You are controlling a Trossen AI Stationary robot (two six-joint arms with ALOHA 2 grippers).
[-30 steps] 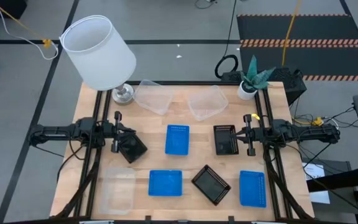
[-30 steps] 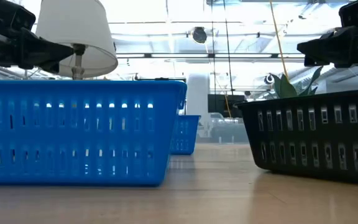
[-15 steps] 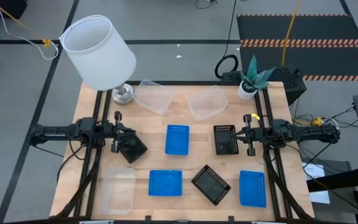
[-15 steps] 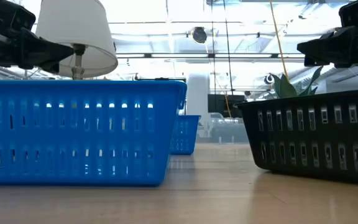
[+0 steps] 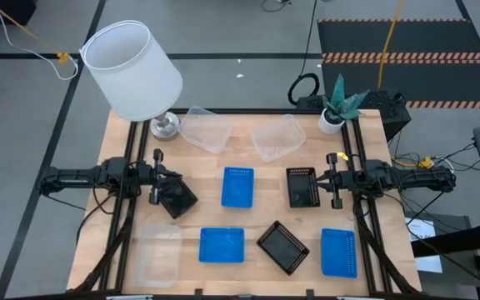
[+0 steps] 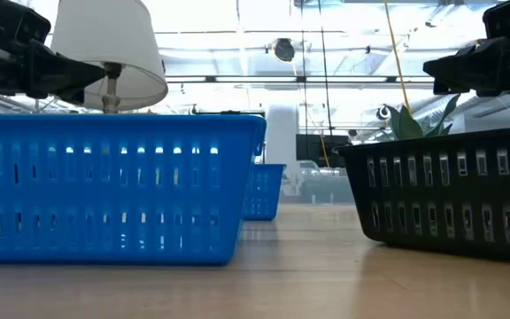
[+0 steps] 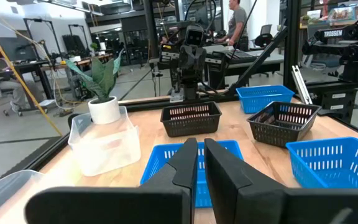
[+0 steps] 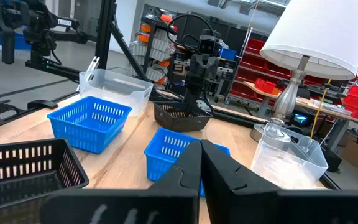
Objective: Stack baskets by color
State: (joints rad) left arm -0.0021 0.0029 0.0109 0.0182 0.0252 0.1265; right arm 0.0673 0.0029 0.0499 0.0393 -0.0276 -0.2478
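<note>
Baskets are all spread out on the counter (image 5: 265, 171), none stacked: blue baskets (image 5: 237, 187), black baskets (image 5: 282, 247) and clear baskets (image 5: 204, 129) sit apart. Left gripper (image 5: 156, 187) hangs at the left edge, fingers nearly shut with a slim gap, right beside a tilted black basket (image 5: 177, 199) – can't tell if it's gripped. Right gripper (image 5: 332, 178) is shut, empty, beside another black basket (image 5: 302, 186).

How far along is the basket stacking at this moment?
Nothing is stacked yet: three blue baskets, three black baskets and three clear baskets all lie singly on the table. Neither the left gripper nor the right gripper holds anything; both hang near black baskets. All the stacking remains.
</note>
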